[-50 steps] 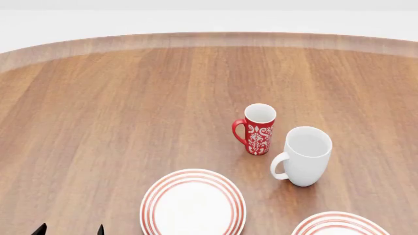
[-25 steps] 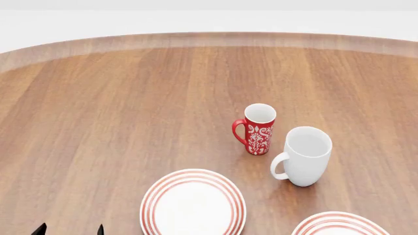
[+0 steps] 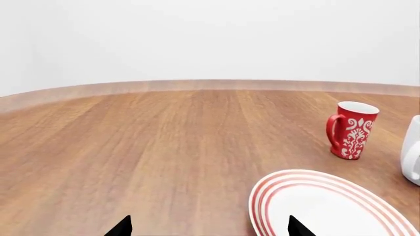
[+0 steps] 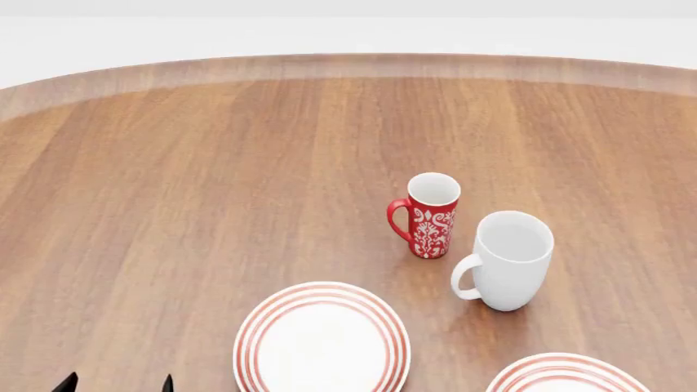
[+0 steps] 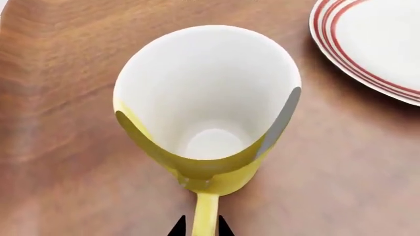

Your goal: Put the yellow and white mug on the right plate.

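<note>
The yellow and white mug [image 5: 206, 113] fills the right wrist view, seen from above into its white inside; it is out of the head view. My right gripper [image 5: 200, 229] is shut on its yellow handle [image 5: 204, 214], one fingertip on each side. A red-ringed plate [image 5: 335, 44] lies close beside the mug; I cannot tell which plate it is. In the head view the right plate [image 4: 544, 365] shows partly at the bottom edge. My left gripper [image 4: 117, 382] is open and empty at the near left, also in the left wrist view [image 3: 208, 228].
The left plate [image 4: 253, 335] lies near the front middle, also in the left wrist view [image 3: 262, 201]. A slim red patterned mug [image 4: 432, 216] and a taller white mug [image 4: 508, 260] stand behind the plates. The round wooden table [image 4: 196, 180] stretches to the far rim.
</note>
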